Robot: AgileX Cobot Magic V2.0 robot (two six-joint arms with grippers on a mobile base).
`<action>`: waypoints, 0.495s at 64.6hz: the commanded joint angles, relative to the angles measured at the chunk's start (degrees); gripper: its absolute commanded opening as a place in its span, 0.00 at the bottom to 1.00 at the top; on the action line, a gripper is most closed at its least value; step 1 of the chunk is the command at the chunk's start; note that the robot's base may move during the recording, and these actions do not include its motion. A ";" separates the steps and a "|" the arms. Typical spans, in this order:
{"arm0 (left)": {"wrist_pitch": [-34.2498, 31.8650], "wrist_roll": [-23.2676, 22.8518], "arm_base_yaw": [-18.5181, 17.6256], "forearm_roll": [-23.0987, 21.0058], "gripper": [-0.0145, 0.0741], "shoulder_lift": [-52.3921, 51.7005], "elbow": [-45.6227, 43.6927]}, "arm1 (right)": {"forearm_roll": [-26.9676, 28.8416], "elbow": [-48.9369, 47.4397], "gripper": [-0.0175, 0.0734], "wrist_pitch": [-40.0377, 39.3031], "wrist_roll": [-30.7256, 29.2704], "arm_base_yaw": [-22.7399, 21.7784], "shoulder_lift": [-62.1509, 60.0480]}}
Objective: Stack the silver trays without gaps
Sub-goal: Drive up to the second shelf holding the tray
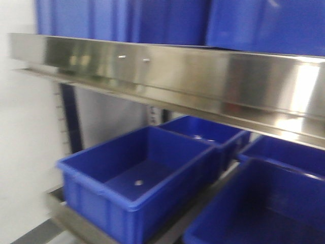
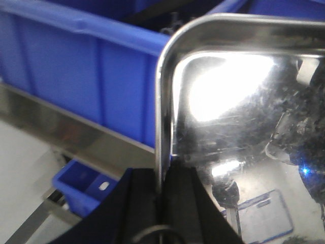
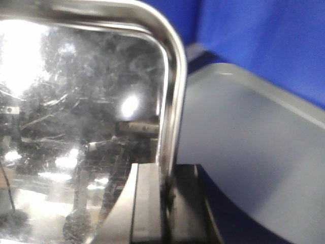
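A mirror-shiny silver tray fills the left wrist view, its rolled left rim running down between the black fingers of my left gripper, which is shut on that rim. In the right wrist view the same kind of silver tray shows its right rim, and my right gripper is shut on it. The tray's underside reflects lights and the robot. Neither tray nor grippers appear in the front view.
A long brushed-steel shelf rail crosses the front view, with blue bins below and more blue bins above. A blue bin wall stands close left of the tray. A grey surface and blue wall lie right.
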 commanded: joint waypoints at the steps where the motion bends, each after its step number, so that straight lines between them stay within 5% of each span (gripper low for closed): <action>1: -6.69 0.00 -0.73 0.07 0.15 0.11 -0.55 | 0.15 -0.40 0.11 -31.41 -0.92 0.63 -0.12; 32: -6.69 0.00 -0.73 0.07 0.15 0.11 -0.55 | 0.15 -0.40 0.11 -31.41 -0.92 0.63 -0.12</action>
